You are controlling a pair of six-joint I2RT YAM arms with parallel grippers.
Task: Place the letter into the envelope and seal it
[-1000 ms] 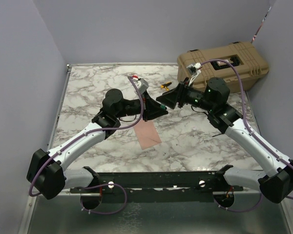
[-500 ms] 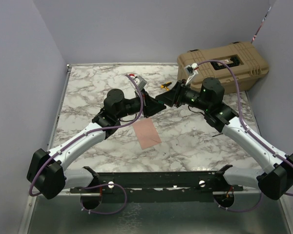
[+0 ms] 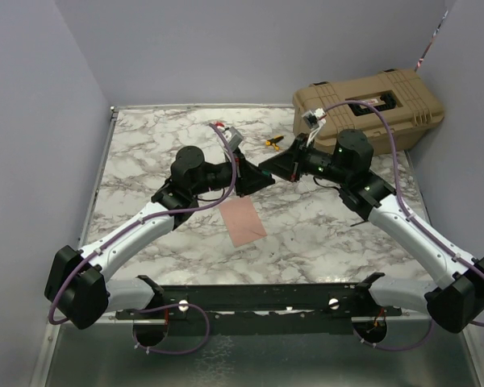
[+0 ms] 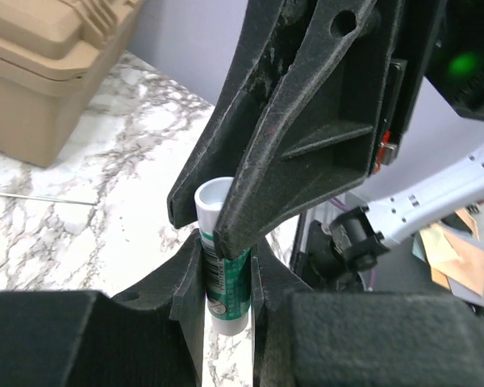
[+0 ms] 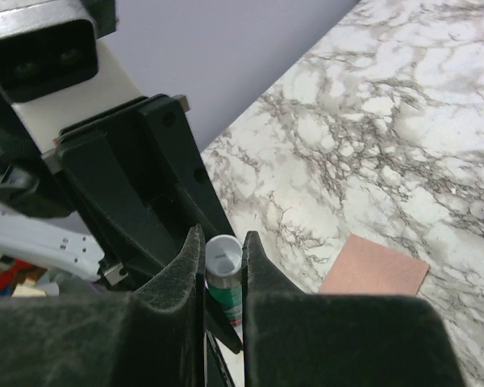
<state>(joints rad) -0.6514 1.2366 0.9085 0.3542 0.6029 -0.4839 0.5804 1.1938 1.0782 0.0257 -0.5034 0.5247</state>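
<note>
Both arms are reaching in over the middle of the marble desk and meeting tip to tip above it. The left tool is pinching a green and white glue stick around its green body, a finger pressing on each side. The stick is standing roughly along the tool's line, with its white end pointing at the other arm. The right tool is coming at it head on, and its two fingers are sitting tight against either side of that white end, so both tools are gripping the one stick, held clear of the desk.

The envelope is lying flat on the desk just nearer the arm bases than the two tools, below the left one and touching neither. From above it is showing as a plain salmon-tan rectangle. I cannot tell whether the letter is inside it.

A tan hard case is sitting at the far right corner. A small yellow and black item is lying on the desk between the case and the tools.
</note>
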